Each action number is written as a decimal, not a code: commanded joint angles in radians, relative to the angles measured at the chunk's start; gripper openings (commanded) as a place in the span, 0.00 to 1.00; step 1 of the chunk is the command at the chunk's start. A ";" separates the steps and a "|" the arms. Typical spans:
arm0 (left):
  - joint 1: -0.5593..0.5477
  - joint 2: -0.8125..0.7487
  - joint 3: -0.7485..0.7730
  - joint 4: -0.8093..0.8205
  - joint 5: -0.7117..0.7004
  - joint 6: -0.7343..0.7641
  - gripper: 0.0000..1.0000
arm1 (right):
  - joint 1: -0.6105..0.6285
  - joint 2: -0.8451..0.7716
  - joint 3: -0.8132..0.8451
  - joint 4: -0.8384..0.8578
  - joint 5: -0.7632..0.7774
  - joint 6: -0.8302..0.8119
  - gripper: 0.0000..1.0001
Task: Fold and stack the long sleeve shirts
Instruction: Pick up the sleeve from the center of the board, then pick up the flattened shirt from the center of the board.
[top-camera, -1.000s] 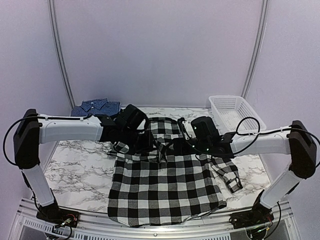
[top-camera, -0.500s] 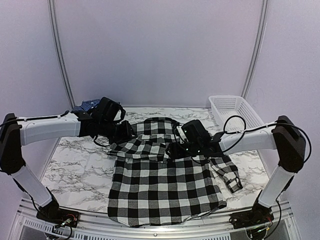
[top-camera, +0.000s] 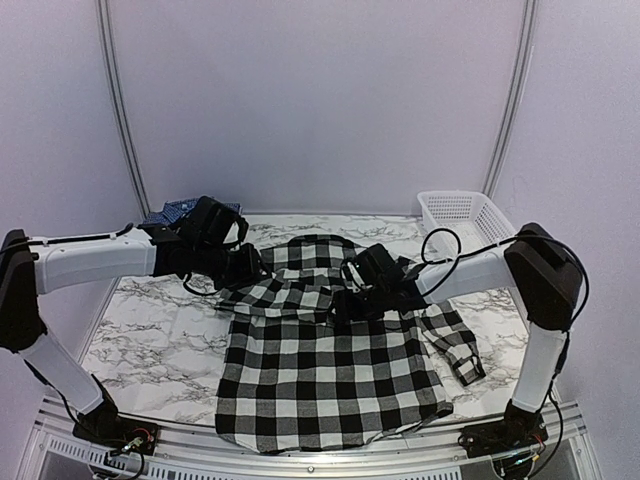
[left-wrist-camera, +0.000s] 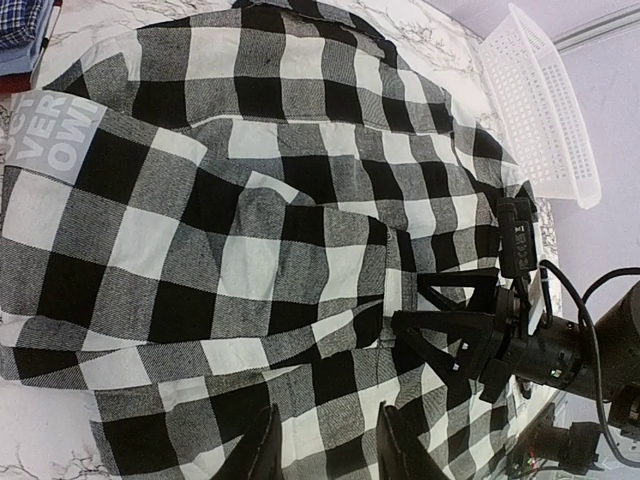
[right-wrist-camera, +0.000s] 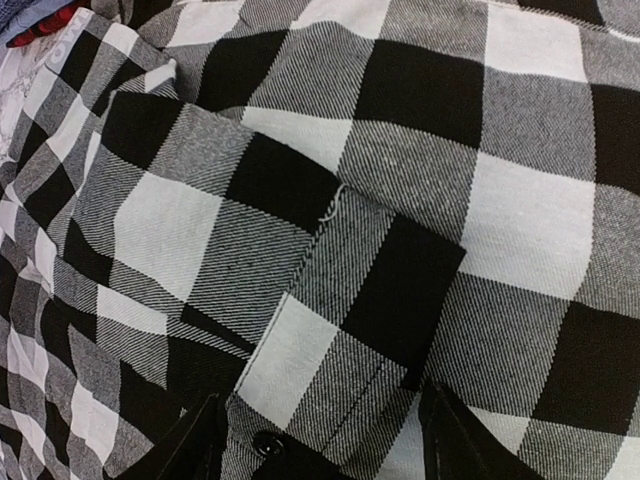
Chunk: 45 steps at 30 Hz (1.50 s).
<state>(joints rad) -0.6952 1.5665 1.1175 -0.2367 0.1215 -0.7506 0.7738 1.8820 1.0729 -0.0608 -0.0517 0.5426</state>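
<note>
A black-and-white checked long sleeve shirt (top-camera: 330, 370) lies spread on the marble table, collar at the far end. One sleeve is folded across its chest, and a grey patch with white lettering (left-wrist-camera: 55, 135) shows on it. My left gripper (top-camera: 250, 268) hovers over the shirt's left shoulder, open, with only cloth (left-wrist-camera: 250, 200) below its fingers (left-wrist-camera: 262, 450). My right gripper (top-camera: 345, 298) is low over the middle of the shirt, jaws wide open astride a buttoned cuff (right-wrist-camera: 330, 370). A folded dark blue shirt (top-camera: 178, 211) lies at the back left.
A white mesh basket (top-camera: 470, 222) stands at the back right corner. The shirt's other sleeve (top-camera: 455, 345) trails out to the right. Bare marble table (top-camera: 150, 340) shows on the left. The right gripper (left-wrist-camera: 450, 330) also shows in the left wrist view.
Only the left gripper has shifted left. The left arm drew back from the collar toward the left shoulder; the right arm dropped lower over the shirt's middle.
</note>
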 joint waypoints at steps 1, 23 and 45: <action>0.011 -0.039 -0.015 -0.001 -0.006 0.018 0.33 | -0.006 0.036 0.044 0.034 -0.032 0.042 0.61; 0.098 -0.029 -0.018 -0.003 -0.014 0.056 0.33 | 0.010 -0.033 0.156 -0.047 0.038 0.021 0.00; 0.288 0.091 -0.002 0.074 0.043 0.087 0.34 | 0.038 -0.022 0.891 -0.312 0.039 -0.316 0.00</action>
<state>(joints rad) -0.4309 1.6005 1.1149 -0.2073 0.1310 -0.6689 0.8021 1.8114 1.8599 -0.3172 -0.0128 0.2916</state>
